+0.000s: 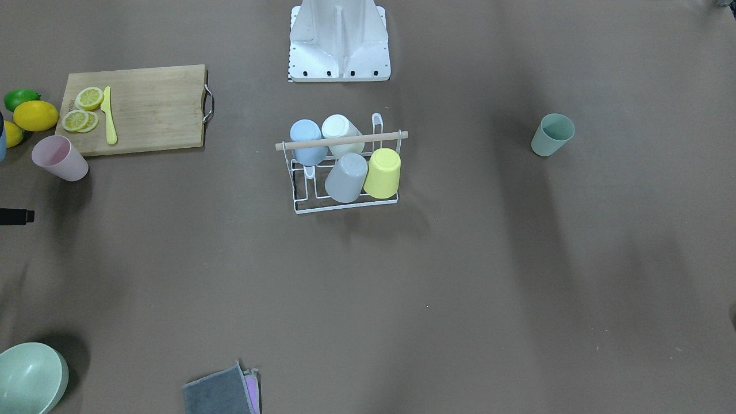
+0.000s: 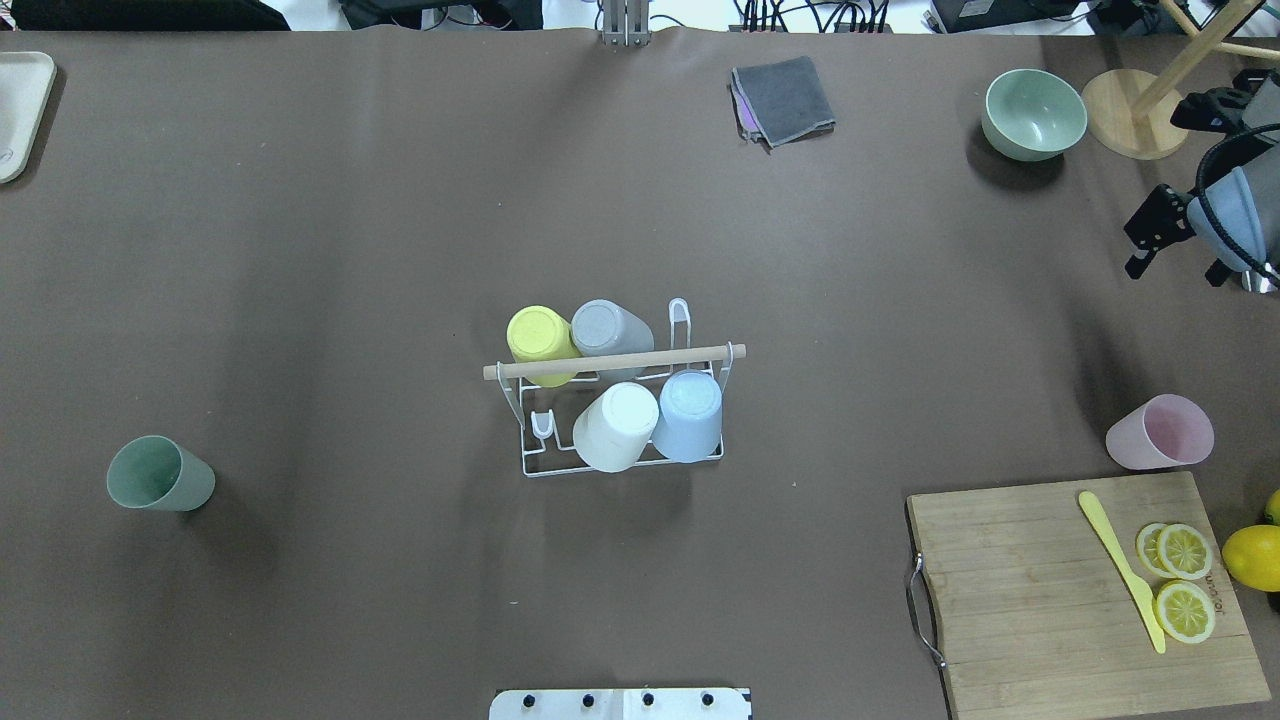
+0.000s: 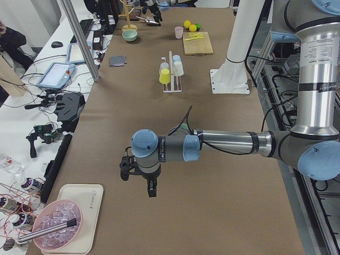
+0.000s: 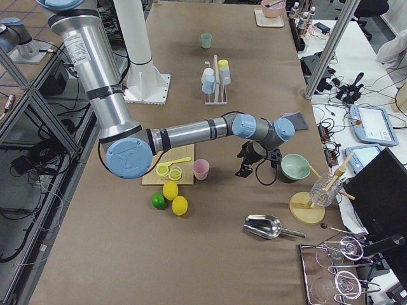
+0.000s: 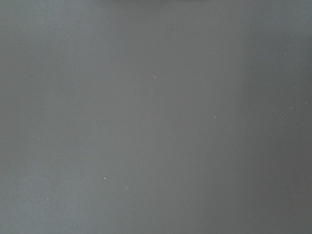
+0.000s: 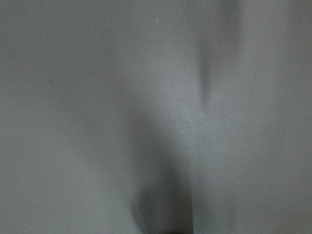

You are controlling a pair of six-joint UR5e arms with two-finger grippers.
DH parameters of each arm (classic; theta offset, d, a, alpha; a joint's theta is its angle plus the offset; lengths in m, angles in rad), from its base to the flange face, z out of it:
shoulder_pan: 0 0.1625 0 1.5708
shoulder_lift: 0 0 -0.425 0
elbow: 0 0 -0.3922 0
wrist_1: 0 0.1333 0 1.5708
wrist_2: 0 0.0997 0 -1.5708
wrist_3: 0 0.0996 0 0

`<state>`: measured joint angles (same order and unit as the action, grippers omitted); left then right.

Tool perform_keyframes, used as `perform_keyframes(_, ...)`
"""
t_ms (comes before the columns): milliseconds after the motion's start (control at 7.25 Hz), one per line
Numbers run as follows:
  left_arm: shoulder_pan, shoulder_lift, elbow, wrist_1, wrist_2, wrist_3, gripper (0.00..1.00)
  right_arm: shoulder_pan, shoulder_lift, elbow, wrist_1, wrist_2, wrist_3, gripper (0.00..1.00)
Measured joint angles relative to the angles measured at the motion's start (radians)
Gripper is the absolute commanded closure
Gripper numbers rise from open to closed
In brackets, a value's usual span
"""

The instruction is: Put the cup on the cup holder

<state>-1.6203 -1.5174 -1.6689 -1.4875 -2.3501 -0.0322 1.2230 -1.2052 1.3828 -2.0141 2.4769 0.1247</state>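
Observation:
The white wire cup holder (image 2: 531,466) with a wooden rod handle stands at the table's middle; it also shows in the front view (image 1: 345,209). It holds a yellow cup (image 2: 540,343), a grey cup (image 2: 608,328), a white cup (image 2: 615,427) and a blue cup (image 2: 689,415), all upside down. A green cup (image 2: 160,475) stands alone on my left side. A pink cup (image 2: 1160,432) stands on my right, by the cutting board. My right gripper (image 2: 1175,275) hovers open and empty beyond the pink cup. My left gripper (image 3: 137,185) shows only in the left side view, far from the holder; it is empty, but I cannot tell whether it is open or closed.
A cutting board (image 2: 1040,600) with lemon slices (image 2: 1185,580) and a yellow knife (image 2: 1122,570) lies at the near right, with a lemon (image 2: 1252,557) beside it. A green bowl (image 2: 1033,113), a grey cloth (image 2: 782,100) and a wooden stand (image 2: 1130,125) are at the far side. A tray (image 2: 20,110) sits far left.

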Motion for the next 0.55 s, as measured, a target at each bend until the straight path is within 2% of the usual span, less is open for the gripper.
perform_keyframes(276,0.042,-0.045,-0.005,0.031,0.001,-0.003,0.02,-0.047,0.017,-0.054,-0.069,0.024,-0.037,0.02)
perform_keyframes(552,0.137,-0.216,0.001,0.235,0.021,-0.006,0.02,-0.067,0.024,-0.072,-0.143,0.019,-0.122,0.02)
